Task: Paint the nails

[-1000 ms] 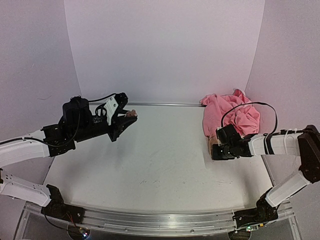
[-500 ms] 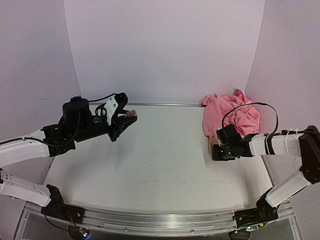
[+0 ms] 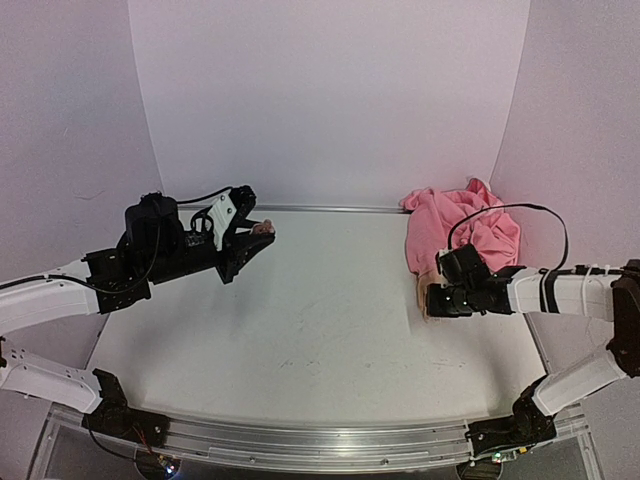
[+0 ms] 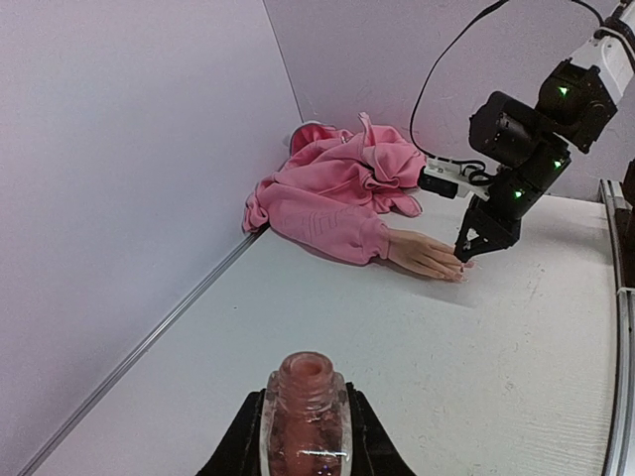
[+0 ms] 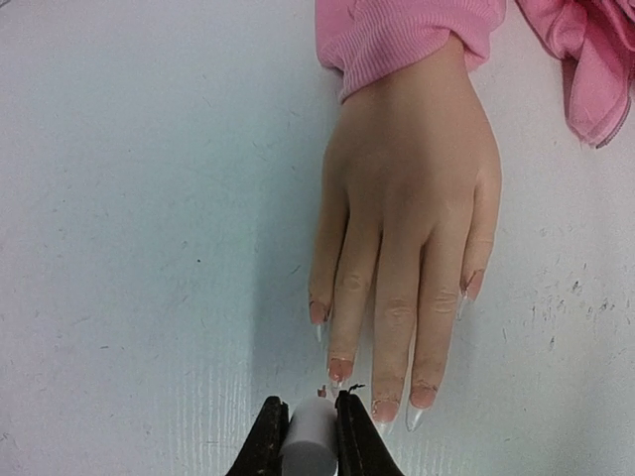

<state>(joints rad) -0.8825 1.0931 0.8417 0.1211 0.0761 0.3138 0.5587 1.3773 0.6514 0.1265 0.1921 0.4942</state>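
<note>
The mannequin hand (image 5: 407, 218) lies flat, palm down, coming out of a pink sleeve (image 5: 397, 35). Its nails (image 5: 340, 370) are pale with pinkish patches. My right gripper (image 5: 310, 421) is shut on the white cap (image 5: 310, 441). It sits just in front of the fingertips, and the brush tip is by the nail of the second finger from the left. In the top view this gripper (image 3: 432, 300) covers most of the hand (image 3: 422, 290). My left gripper (image 4: 306, 416) is shut on the uncapped pinkish polish bottle (image 4: 306, 397), held above the far left of the table (image 3: 264, 228).
The pink garment (image 3: 465, 230) is bunched in the back right corner against the wall. A black cable (image 3: 500, 212) loops over the right wrist. White walls close in the table (image 3: 320, 310) at the back and on both sides.
My right gripper and forearm have shifted slightly to the right along the fingertips. The left arm and the bottle have not moved.
</note>
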